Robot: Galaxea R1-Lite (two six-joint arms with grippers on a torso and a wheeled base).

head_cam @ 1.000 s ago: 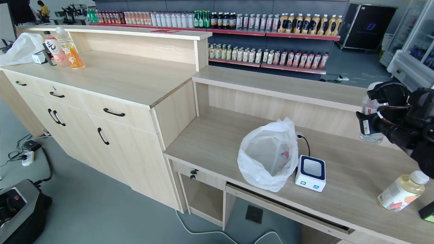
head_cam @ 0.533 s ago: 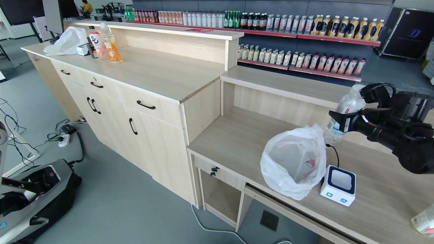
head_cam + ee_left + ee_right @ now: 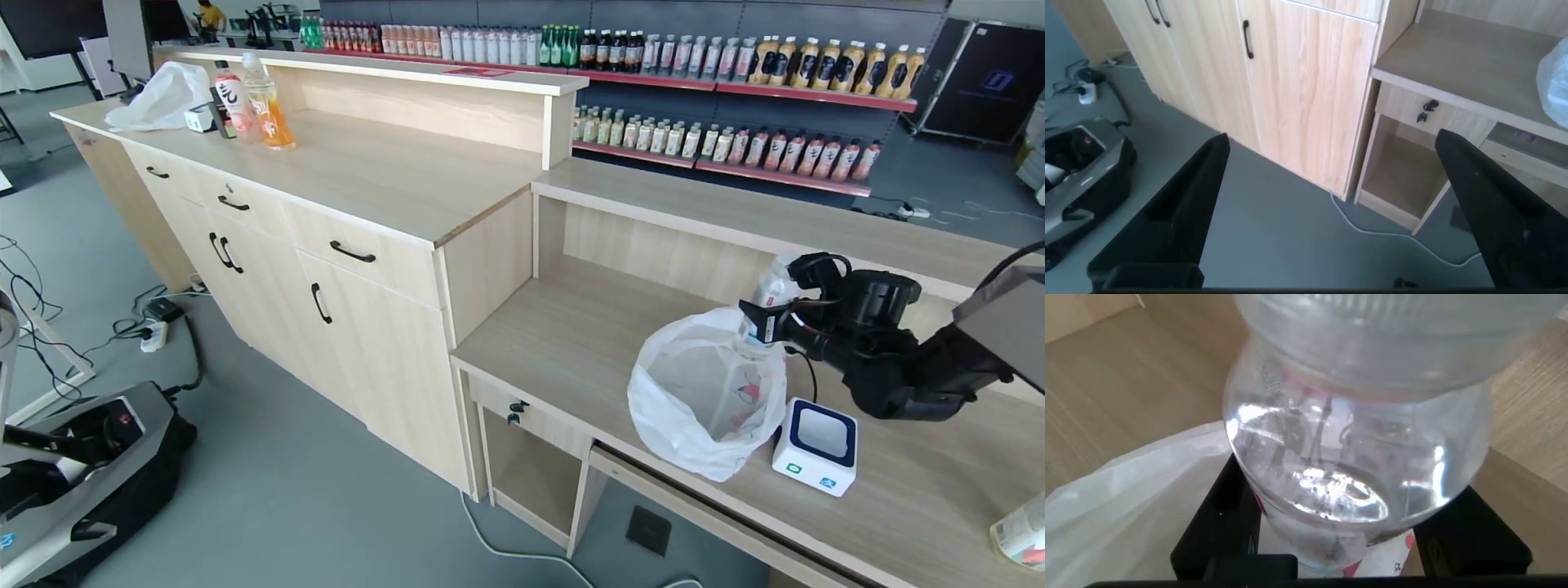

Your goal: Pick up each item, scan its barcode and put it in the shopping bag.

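Observation:
My right gripper (image 3: 767, 320) is shut on a clear water bottle (image 3: 773, 287), holding it just over the far right rim of the white shopping bag (image 3: 698, 396). The bag stands open on the lower counter (image 3: 571, 335). In the right wrist view the clear bottle (image 3: 1355, 457) sits between the black fingers (image 3: 1221, 527), with the bag (image 3: 1135, 498) below it. A white barcode scanner (image 3: 815, 445) sits on the counter right of the bag. Part of another bottle (image 3: 1020, 531) lies at the right edge. My left gripper (image 3: 1331, 212) hangs open over the floor, facing the cabinet.
A higher counter (image 3: 367, 171) with drawers stands to the left, carrying two drink bottles (image 3: 253, 102) and a second white bag (image 3: 159, 98). Drink shelves (image 3: 718, 98) line the back. Cables and a power strip (image 3: 155, 335) lie on the floor.
The head camera swung between the oldest frame and the later ones. Since half a second ago my right gripper has carried the clear bottle down and leftward to the bag's rim.

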